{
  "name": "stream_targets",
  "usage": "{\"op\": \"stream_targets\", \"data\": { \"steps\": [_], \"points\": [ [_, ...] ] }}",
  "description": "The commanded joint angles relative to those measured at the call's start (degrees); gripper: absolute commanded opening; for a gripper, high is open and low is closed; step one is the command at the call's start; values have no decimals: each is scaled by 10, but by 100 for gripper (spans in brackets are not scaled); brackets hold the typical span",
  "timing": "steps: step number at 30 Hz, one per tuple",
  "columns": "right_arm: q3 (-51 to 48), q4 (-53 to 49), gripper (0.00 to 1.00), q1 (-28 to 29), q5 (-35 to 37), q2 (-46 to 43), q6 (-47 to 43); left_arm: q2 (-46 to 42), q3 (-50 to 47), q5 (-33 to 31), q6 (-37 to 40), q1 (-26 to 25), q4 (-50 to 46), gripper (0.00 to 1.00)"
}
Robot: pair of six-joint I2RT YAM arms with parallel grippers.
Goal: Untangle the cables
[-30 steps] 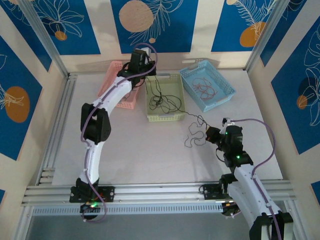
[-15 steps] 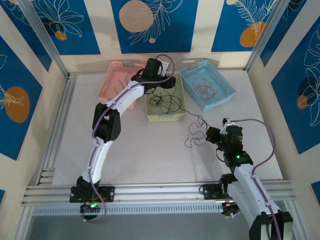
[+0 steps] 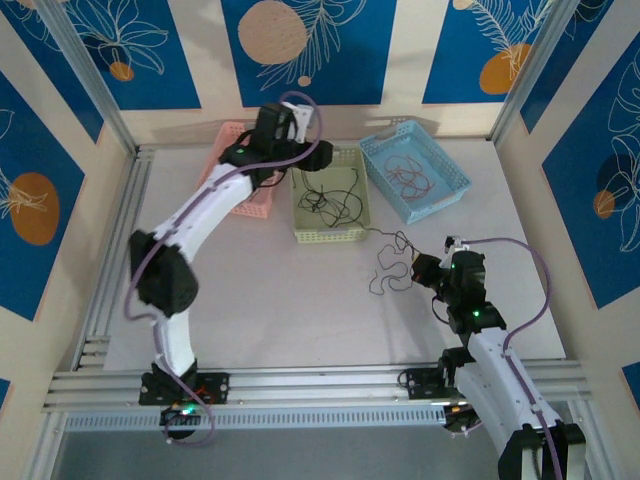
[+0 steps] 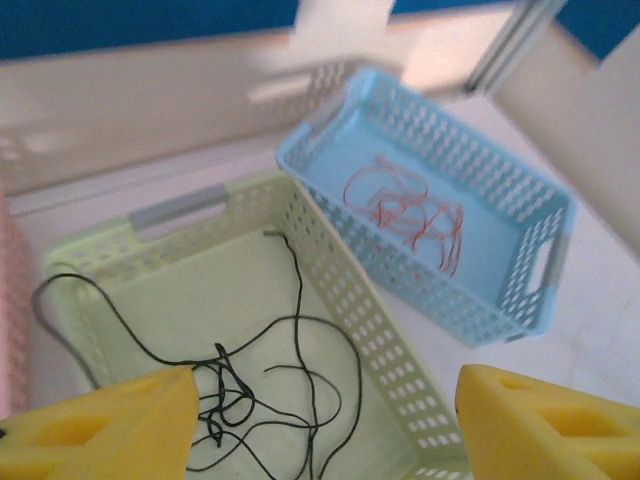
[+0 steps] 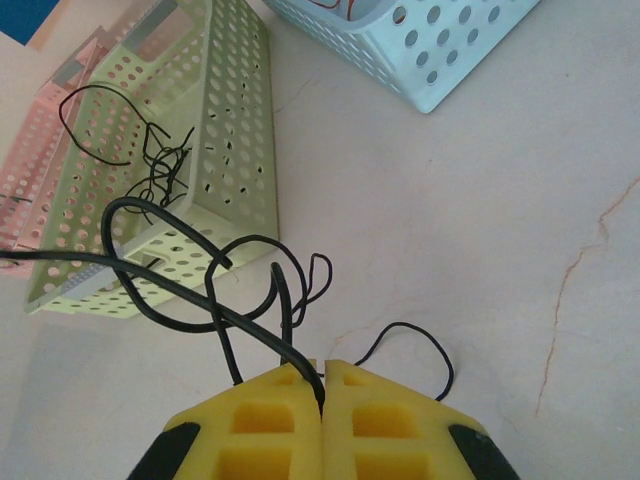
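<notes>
Left claw (image 4: 320, 425) agape on outstretched arm; right claw (image 5: 322, 385) tight together.

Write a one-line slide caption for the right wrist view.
Right claw shut on a black cable that loops across the table beside the green basket, blue basket beyond.

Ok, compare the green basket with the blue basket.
The green basket holds black cables; the blue basket holds reddish cables. In the top view the green one sits square to the table, the blue one angled. Both are perforated plastic with handle slots.
</notes>
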Motion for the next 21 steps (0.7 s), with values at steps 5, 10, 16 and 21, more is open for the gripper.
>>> {"op": "stream_targets", "data": {
  "steps": [5,10,16,21],
  "points": [
    [-6,26,0,-4,-35,-5,3,-277,-274,-13,-75,32,37,70],
    [-4,55,0,1,-75,15,11,-501,-459,26,-124,32,31,71],
    [45,-1,0,3,-148,64,147,-663,-581,154,-165,27,12,70],
    [69,34,0,36,-201,88,248,-694,-640,155,-178,0,50,70]
  ]
}}
